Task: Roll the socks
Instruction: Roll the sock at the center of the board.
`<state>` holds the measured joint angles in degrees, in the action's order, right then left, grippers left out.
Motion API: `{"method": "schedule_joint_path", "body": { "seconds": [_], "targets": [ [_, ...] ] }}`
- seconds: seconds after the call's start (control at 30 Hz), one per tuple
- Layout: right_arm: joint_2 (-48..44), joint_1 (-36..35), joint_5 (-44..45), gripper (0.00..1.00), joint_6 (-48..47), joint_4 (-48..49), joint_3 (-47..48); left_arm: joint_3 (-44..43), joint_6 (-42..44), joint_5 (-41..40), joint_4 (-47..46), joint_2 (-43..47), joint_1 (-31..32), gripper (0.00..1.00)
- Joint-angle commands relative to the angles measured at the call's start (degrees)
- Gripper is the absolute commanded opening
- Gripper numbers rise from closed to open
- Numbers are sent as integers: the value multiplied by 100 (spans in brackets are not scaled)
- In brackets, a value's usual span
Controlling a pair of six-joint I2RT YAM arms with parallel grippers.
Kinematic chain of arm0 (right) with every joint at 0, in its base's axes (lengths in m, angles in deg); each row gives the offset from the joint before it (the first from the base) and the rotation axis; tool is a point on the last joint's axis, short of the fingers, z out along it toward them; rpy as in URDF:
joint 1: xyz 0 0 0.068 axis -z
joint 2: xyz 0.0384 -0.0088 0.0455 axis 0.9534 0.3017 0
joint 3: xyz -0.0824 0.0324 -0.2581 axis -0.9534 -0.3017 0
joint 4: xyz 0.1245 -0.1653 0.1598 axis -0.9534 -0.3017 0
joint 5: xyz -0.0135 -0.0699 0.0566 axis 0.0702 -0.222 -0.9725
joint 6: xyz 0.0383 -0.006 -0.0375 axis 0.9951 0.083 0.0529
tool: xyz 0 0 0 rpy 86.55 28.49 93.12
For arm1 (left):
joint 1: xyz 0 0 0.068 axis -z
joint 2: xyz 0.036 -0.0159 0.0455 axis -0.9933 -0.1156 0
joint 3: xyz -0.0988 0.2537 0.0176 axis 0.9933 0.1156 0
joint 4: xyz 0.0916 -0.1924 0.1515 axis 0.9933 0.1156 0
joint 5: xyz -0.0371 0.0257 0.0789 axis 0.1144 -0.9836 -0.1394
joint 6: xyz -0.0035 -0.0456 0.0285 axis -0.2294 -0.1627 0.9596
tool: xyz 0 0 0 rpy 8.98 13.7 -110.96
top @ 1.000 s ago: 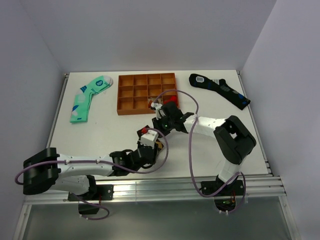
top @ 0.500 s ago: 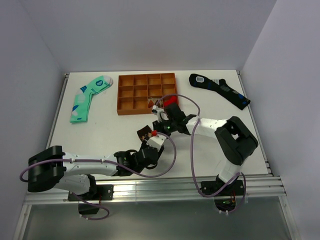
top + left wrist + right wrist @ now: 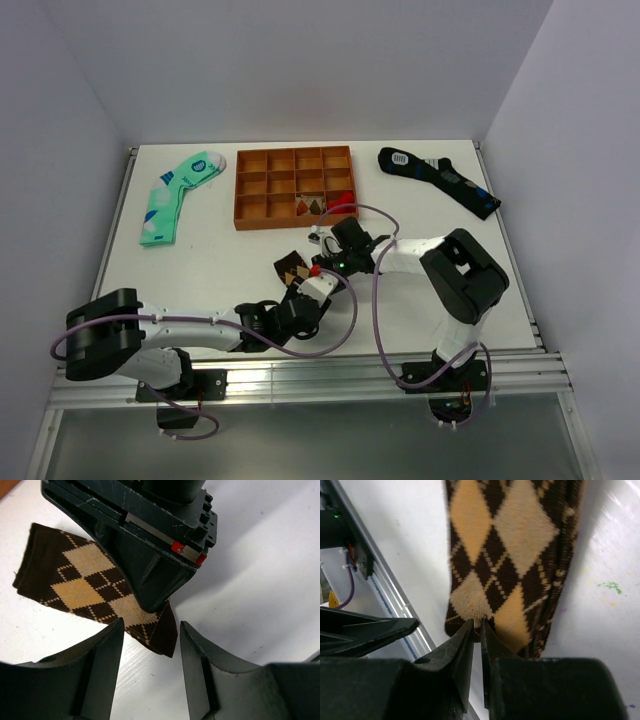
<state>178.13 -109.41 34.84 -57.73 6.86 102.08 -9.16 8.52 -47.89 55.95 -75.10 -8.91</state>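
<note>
The socks (image 3: 291, 265), brown argyle with tan diamonds, lie flat on the white table near its middle. My right gripper (image 3: 312, 267) reaches down onto their near end. In the right wrist view the socks (image 3: 510, 545) fill the upper centre, and that gripper (image 3: 477, 627) is shut, its tips just over the fabric at the end edge. My left gripper (image 3: 304, 284) sits just in front. In the left wrist view it (image 3: 150, 670) stands open with only bare table between its fingers, and a corner of the socks (image 3: 85, 585) lies just ahead, under the right gripper's dark body.
An orange compartment tray (image 3: 240, 190) stands at the back centre, with a brown patterned item (image 3: 308, 205) and a red one (image 3: 343, 198) in its front cells. A mint-green sock (image 3: 178, 195) lies back left. A black sock (image 3: 440, 180) lies back right.
My right gripper has come from the tray's front edge towards me, down onto the socks, and has closed. My left gripper has turned slightly, and part of the socks now shows.
</note>
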Motion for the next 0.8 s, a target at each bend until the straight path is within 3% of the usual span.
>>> {"method": "schedule_joint_path", "body": {
  "seconds": [0.0,0.37,0.77],
  "targets": [
    [278,67,141,17,-78,-171,150,-88,52,135,-246,-106,-1,55],
    [-372,173,-69,18,72,-161,176,-115,-9,-75,-291,-247,-10,55],
    [348,287,-122,17,72,-338,731,-475,-97,-542,183,-818,-36,60]
  ]
}}
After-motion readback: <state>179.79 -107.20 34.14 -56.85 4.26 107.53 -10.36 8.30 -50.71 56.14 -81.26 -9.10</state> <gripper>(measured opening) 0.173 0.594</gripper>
